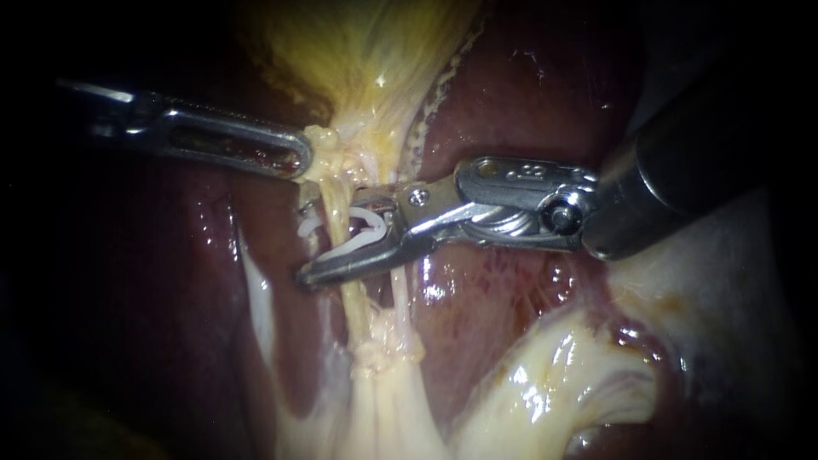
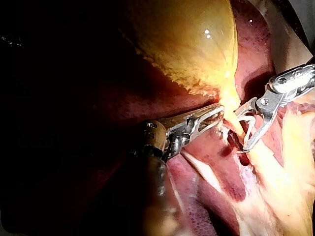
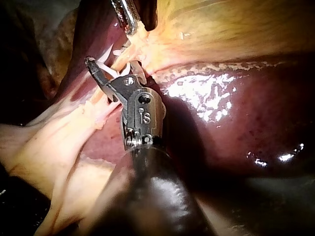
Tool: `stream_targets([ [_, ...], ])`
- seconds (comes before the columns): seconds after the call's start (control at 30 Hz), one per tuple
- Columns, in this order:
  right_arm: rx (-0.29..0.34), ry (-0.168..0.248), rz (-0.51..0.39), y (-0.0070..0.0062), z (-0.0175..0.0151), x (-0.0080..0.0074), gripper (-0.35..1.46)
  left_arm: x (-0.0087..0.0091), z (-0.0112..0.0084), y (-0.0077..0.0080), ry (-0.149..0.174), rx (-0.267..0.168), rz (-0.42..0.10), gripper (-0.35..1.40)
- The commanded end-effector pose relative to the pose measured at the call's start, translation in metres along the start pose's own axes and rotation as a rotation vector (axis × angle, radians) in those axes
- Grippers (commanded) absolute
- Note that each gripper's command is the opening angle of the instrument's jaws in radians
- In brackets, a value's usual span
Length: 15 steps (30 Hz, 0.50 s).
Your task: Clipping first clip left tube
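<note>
At centre frame, the right instrument (image 1: 302, 239) lies horizontal, its spread jaws carrying the open white clip (image 1: 366, 223) and straddling the left tube (image 1: 338, 209), which runs vertically across them, while the left instrument (image 1: 303, 158) pinches the gallbladder (image 1: 366, 51) neck just above.

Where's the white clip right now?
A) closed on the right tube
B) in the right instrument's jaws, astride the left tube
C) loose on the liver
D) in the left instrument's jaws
B: the clip is held, not yet closed, between the jaws of the right instrument, and the left tube runs between its legs.
</note>
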Motion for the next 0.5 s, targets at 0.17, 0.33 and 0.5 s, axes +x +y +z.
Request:
stream_targets([
  [0.17, 0.037, -0.01, 0.023, -0.0004, -0.0002, -0.0001, 0.49, 0.0, 0.0, 0.0, 0.0, 0.001, 0.0, -0.35],
  [0.33, 0.111, -0.036, 0.065, -0.002, 0.0, -0.0011, 0.48, 0.0, 0.0, 0.0, 0.0, 0.001, 0.0, -0.35],
  [0.5, 0.216, -0.085, 0.12, -0.0042, 0.0008, -0.003, 0.48, 0.0, 0.0, 0.0, 0.0, 0.001, 0.0, -0.35],
])
